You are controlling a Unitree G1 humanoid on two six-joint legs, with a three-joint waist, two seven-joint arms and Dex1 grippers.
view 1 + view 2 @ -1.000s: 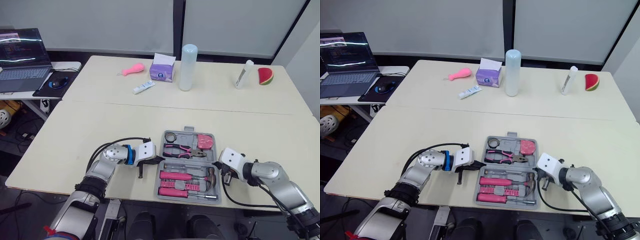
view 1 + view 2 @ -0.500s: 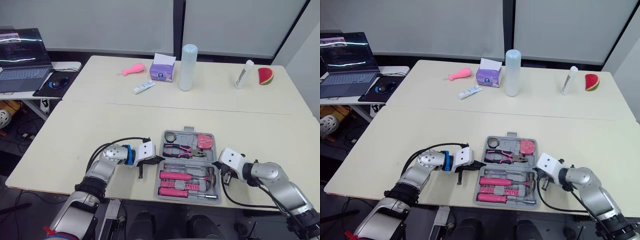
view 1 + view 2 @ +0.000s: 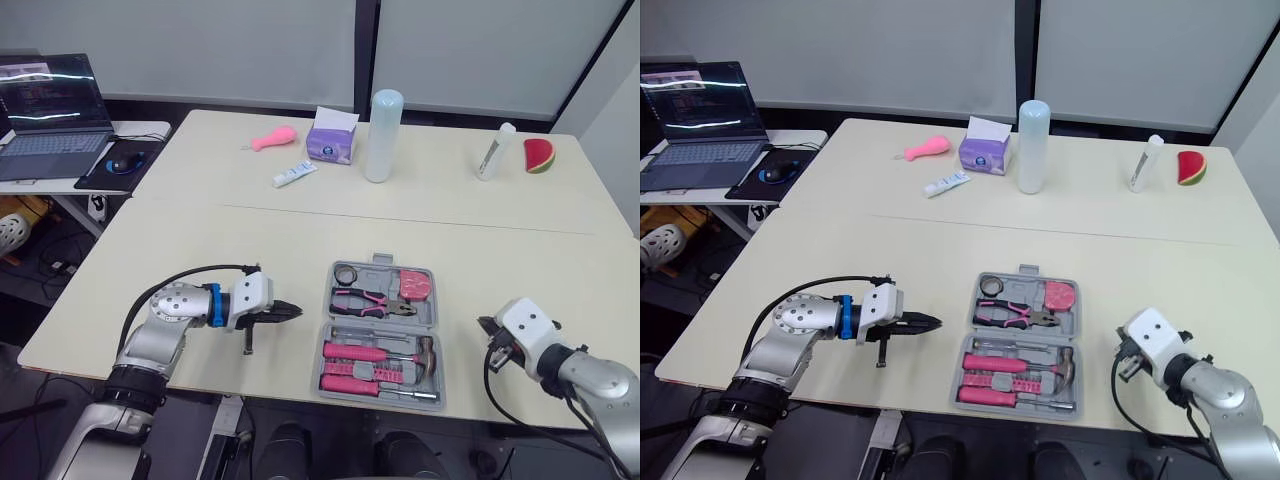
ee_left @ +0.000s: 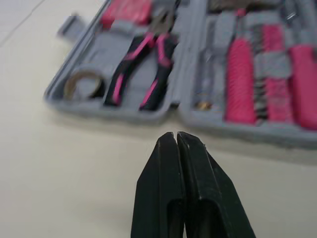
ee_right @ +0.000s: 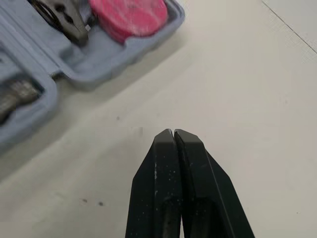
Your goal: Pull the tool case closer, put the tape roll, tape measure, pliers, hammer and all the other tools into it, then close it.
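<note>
Lying open near the front edge of the table, the tool case holds the tape roll, pliers, tape measure and hammer. The left hand, clenched and empty, points at it from its left, apart. The right hand, likewise clenched, sits apart on its right.

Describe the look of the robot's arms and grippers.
The left gripper and right gripper each have a white boxy housing and slim black jaws, on silver metal arms with looping black cables. A blue ring sits behind the left housing.
</note>
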